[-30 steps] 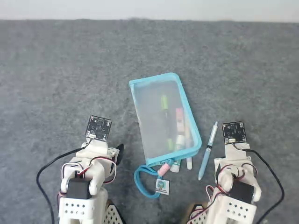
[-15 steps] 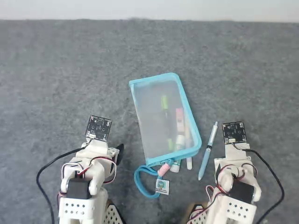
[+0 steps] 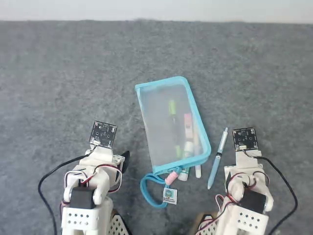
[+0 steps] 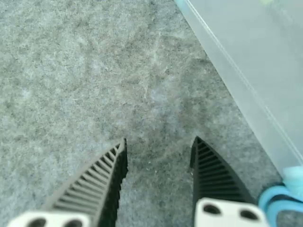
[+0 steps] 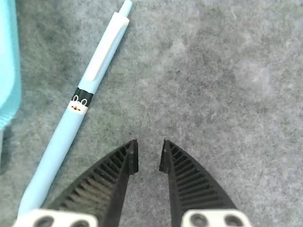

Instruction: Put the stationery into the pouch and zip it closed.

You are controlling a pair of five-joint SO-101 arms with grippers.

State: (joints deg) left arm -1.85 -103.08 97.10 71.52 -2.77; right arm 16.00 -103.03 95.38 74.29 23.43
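The grey table (image 3: 58, 73) is covered in a rough, fuzzy, felt-like cloth, matt all over. The translucent frosted plastic pouch (image 3: 159, 132) looks smooth with a soft sheen, and its turquoise edge (image 3: 161, 82) looks like woven cloth tape. The pale blue plastic pen (image 5: 92, 78) is smooth and faintly glossy, with a black printed band. The left claw (image 4: 160, 140) and the right claw (image 5: 149, 142) are matt black plastic, finely ribbed on their inner faces.

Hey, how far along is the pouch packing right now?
Partly done: several markers lie in the pouch, some ends poking out of its open end. Nothing is in hand: left claw and right claw hang empty over the carpet. Still to do: the blue pen beside the pouch, then zipping.
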